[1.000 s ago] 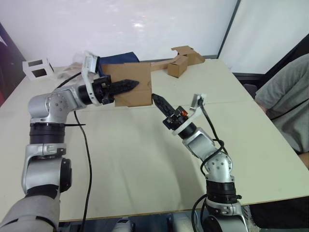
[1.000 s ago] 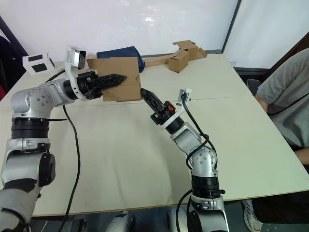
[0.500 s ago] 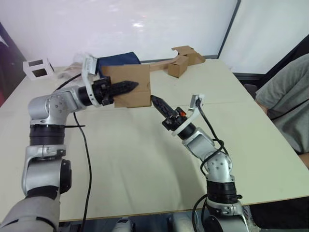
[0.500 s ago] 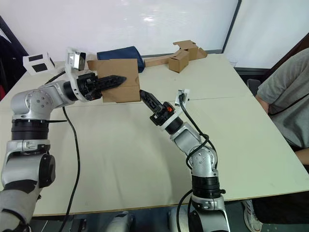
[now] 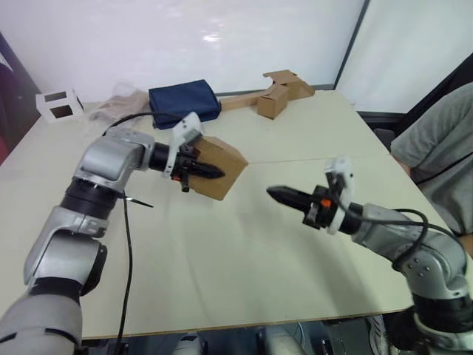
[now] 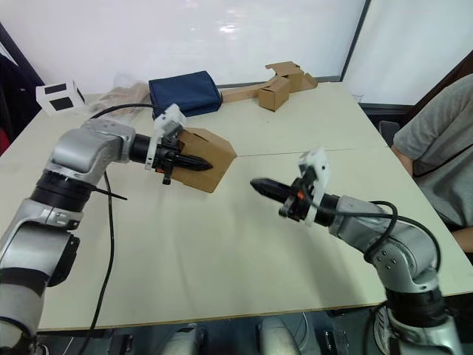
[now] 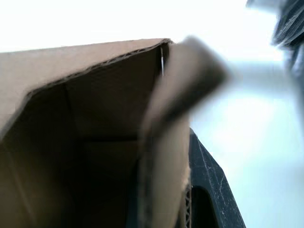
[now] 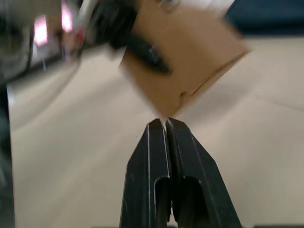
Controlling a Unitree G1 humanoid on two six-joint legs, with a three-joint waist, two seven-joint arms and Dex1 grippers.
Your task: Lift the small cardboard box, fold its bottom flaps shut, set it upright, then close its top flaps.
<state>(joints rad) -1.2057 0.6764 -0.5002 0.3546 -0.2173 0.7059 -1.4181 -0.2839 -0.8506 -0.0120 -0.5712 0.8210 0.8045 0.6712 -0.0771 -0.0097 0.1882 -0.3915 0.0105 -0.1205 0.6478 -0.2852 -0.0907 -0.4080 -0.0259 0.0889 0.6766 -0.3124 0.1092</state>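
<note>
We hold the small cardboard box [image 5: 216, 166] lifted and tilted, left gripper [image 5: 205, 171] pinching one wall; right gripper [image 5: 277, 195], clenched empty, nearby. Flap folding seems unfinished.

1. The small cardboard box [image 5: 219, 167] now sits lower and tilted on one corner over the worktop [image 5: 244, 244]; earlier it hung flat-faced and higher, hiding the navy bag [image 5: 183, 102].
2. The left hand [image 5: 198, 171] turns with the box, one finger across its side panel and the wall pinched.
3. The right hand [image 5: 283, 195], fingers together, now points at the box from well apart, no longer just beside its lower corner.
</note>
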